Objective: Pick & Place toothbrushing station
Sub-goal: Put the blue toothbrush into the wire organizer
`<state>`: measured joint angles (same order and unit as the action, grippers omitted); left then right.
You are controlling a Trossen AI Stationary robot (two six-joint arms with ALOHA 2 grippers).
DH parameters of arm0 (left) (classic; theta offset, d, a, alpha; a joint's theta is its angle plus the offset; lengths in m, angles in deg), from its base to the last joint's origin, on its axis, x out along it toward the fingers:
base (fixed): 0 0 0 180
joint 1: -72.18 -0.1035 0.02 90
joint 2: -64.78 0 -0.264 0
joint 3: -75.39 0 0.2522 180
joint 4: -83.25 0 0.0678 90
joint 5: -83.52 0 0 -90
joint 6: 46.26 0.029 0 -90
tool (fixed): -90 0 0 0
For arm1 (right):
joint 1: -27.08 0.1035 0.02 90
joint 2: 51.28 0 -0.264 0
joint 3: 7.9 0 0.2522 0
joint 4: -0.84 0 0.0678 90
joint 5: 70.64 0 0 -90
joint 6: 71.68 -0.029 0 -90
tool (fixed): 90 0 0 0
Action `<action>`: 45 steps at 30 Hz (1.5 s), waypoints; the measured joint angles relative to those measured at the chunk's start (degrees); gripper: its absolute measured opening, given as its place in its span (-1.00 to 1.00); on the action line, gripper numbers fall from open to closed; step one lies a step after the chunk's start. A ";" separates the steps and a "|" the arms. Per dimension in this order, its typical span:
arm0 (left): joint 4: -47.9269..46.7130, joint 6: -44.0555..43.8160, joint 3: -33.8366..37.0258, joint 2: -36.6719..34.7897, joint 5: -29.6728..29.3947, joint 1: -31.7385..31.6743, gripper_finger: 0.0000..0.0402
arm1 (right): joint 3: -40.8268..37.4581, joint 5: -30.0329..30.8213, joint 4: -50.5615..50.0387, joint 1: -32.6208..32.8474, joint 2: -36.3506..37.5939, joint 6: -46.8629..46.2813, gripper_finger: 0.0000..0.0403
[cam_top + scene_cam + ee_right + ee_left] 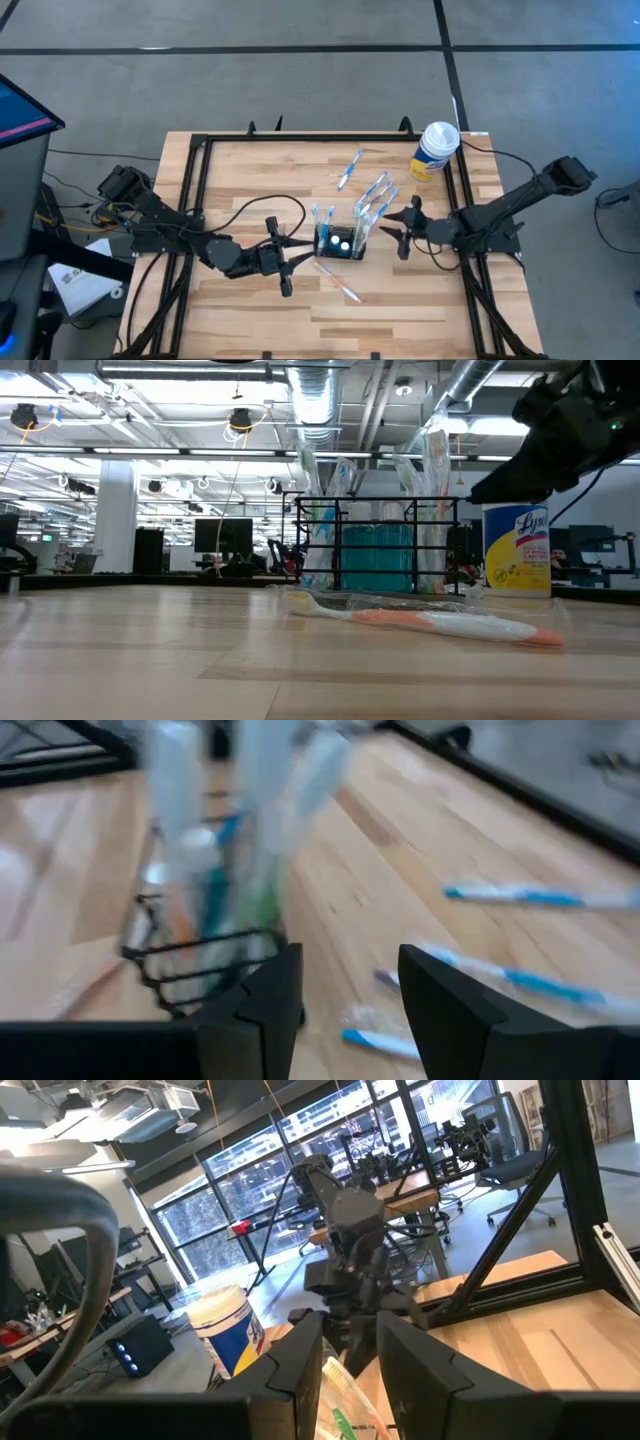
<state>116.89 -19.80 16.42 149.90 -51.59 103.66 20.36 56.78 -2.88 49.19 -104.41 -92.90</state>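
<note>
The toothbrushing station (pixel 340 243) is a small black wire holder standing upright on its base at the table's middle, with several packaged toothbrushes (pixel 376 196) sticking up out of it. It also shows in the low view (pixel 380 555) and, blurred, in the right wrist view (pixel 200 950). My left gripper (pixel 305 257) is just left of the station, open with a narrow gap (pixel 350 1340), pointing at it. My right gripper (pixel 390 230) is just right of the station, open (pixel 350 980) and empty.
An orange-and-white toothbrush (pixel 338 283) lies flat near the station's front, also seen in the low view (pixel 430 622). A blue toothbrush (pixel 350 168) lies behind it. A white-and-yellow canister (pixel 435 150) stands at the far right. A black frame (pixel 195 200) borders the table.
</note>
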 joint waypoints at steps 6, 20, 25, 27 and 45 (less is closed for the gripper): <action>0.01 0.00 0.00 0.00 0.01 0.01 -0.54 | -0.02 -0.57 -6.76 -4.78 0.00 -13.54 -0.22; 0.02 0.00 -0.02 0.00 0.01 0.01 -0.54 | 0.00 -7.79 -15.25 -16.37 -0.13 -28.76 -0.22; 0.04 -0.01 -0.02 0.00 0.01 0.01 -0.54 | 0.00 -7.79 -21.71 -20.24 -0.64 -36.16 -0.22; 0.04 -0.02 -0.02 0.00 0.01 0.00 -0.54 | -0.02 -8.12 -21.90 -21.59 -1.19 -37.77 -0.22; 0.13 -0.02 -0.02 0.00 0.02 0.01 -0.54 | 0.00 -16.07 -10.67 -30.05 -14.17 -37.13 -0.10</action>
<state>117.02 -19.82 16.40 149.90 -51.56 103.67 20.36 40.71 -13.55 19.15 -118.58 -130.03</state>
